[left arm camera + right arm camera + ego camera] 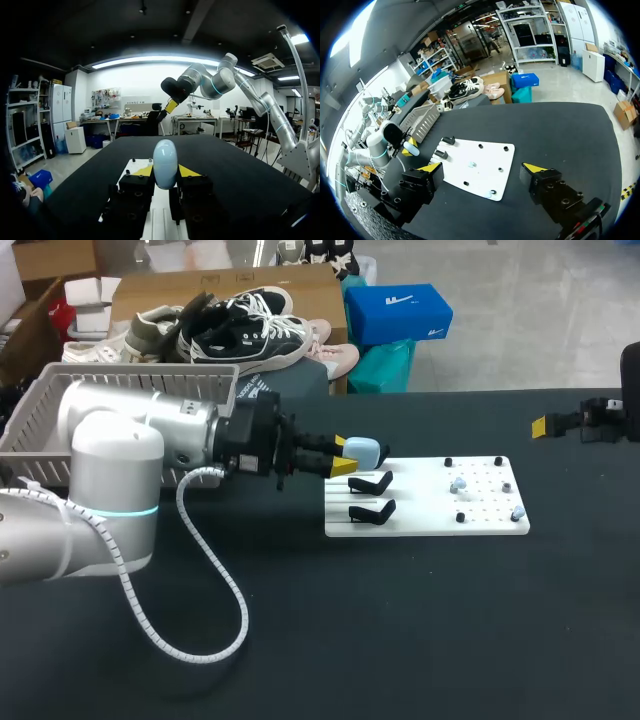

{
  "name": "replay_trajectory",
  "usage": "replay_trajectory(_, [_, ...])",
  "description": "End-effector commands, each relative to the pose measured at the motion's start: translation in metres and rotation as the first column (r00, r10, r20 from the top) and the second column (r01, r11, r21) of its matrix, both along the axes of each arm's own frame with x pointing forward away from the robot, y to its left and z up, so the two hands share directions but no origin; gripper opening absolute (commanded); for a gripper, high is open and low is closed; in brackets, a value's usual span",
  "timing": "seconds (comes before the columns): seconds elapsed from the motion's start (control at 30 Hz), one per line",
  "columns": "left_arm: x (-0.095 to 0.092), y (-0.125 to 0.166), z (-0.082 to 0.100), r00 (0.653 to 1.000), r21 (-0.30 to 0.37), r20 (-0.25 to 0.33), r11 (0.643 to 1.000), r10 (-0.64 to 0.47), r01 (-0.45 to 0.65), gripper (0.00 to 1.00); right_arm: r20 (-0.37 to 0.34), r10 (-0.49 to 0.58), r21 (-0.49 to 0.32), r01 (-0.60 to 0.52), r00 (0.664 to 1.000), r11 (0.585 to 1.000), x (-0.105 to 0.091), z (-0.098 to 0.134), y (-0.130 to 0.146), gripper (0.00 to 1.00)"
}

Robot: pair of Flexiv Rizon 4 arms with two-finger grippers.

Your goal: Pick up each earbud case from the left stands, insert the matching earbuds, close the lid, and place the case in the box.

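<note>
A pale blue earbud case (365,451) is pinched between the yellow tips of my left gripper (345,460), which is shut on it. It hangs just above the upper of two empty black stands (370,483) at the left end of the white board (430,515). In the left wrist view the case (165,162) stands upright between the fingers, over the board (131,167). Small pale earbuds (458,483) lie on the board's right half. My right gripper (545,426) stays far right, open and empty, its fingers (427,170) wide apart above the bare table.
A white slatted basket (40,430) sits at the table's back left, behind my left arm. A coiled white cable (215,610) loops from that arm onto the black table. Black pegs (448,461) dot the board.
</note>
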State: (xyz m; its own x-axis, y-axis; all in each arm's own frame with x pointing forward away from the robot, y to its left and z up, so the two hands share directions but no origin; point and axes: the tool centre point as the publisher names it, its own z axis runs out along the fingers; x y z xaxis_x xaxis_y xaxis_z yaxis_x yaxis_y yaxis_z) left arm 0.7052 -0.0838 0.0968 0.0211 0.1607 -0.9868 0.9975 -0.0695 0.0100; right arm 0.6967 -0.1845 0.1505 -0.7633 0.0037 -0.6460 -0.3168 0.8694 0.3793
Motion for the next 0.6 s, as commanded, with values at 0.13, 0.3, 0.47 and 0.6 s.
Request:
replay_trajectory(0.13, [-0.004, 0.0, 0.0, 0.996, -0.004, 0.015, 0.997, 0.082, -0.082, 0.0, 0.001, 0.001, 0.0, -0.001, 1.0, 1.0, 0.001, -0.001, 0.0, 1.0])
replay_trajectory(0.3, [-0.004, 0.0, 0.0, 0.996, -0.004, 0.015, 0.997, 0.082, -0.082, 0.0, 0.001, 0.001, 0.0, -0.001, 1.0, 1.0, 0.001, -0.001, 0.0, 1.0])
replay_trajectory(0.47, [-0.007, 0.0, -0.001, 0.995, 0.007, 0.023, 0.995, 0.097, -0.097, 0.0, 0.001, 0.001, 0.0, -0.001, 1.0, 1.0, 0.001, -0.001, 0.0, 1.0])
replay_trajectory(0.6, [-0.015, -0.006, -0.01, 0.995, -0.001, 0.009, 0.995, 0.102, -0.102, 0.0, 0.001, 0.001, 0.0, -0.001, 1.0, 1.0, 0.001, -0.001, 0.0, 1.0])
